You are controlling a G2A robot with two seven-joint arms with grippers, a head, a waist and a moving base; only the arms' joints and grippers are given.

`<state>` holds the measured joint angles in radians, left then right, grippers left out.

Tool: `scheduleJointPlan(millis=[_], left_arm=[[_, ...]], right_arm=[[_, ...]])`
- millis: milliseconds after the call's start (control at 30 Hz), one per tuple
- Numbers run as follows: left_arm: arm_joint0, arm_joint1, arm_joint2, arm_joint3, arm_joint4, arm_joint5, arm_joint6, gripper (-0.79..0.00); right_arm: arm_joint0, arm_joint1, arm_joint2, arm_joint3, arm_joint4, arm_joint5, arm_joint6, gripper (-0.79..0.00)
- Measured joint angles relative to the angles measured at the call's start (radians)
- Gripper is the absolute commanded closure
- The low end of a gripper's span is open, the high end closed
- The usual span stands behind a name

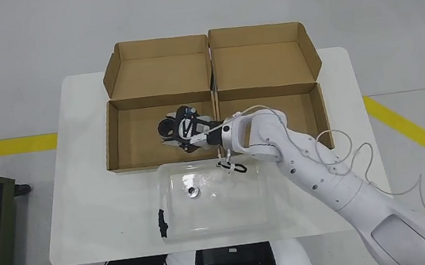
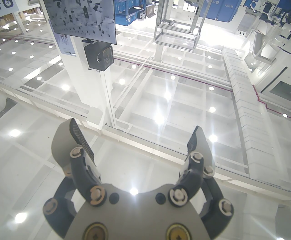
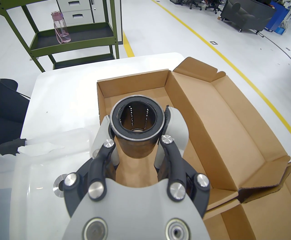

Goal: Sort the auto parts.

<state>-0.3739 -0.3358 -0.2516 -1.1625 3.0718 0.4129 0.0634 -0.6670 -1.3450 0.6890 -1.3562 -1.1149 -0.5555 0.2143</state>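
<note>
My right gripper [image 3: 137, 129] is shut on a black cylindrical linear bearing [image 3: 137, 122], a hollow sleeve with rows of small steel balls inside. It hangs over the left cardboard box [image 1: 121, 136], whose floor is bare. From above, the bearing [image 1: 168, 127] sits at the tip of the right gripper [image 1: 182, 128] near that box's middle. A clear plastic tray [image 1: 261, 206] in front of the boxes holds a small round metal washer [image 1: 193, 191]. My left gripper [image 2: 136, 138] is open and points up at the ceiling, with nothing between its fingers.
A second open cardboard box [image 1: 318, 111] stands to the right of the first, both with lids [image 1: 161, 71] folded back. A ragged strip of black tape is at the tray's left edge. A green shelf cart [image 3: 72, 38] stands beyond the table.
</note>
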Motion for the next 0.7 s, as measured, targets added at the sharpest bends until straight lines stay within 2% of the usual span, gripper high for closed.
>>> scheduleJointPlan(millis=[433,700], left_arm=[[0.0,0.0,0.0,0.0,0.0,0.0,0.0,-0.785],[0.0,0.0,0.0,0.0,0.0,0.0,0.0,-0.785]], right_arm=[[0.002,-0.023,0.007,0.054,-0.015,0.079,0.044,0.0],[0.005,-0.035,0.004,0.082,-0.014,0.099,0.134,0.0]])
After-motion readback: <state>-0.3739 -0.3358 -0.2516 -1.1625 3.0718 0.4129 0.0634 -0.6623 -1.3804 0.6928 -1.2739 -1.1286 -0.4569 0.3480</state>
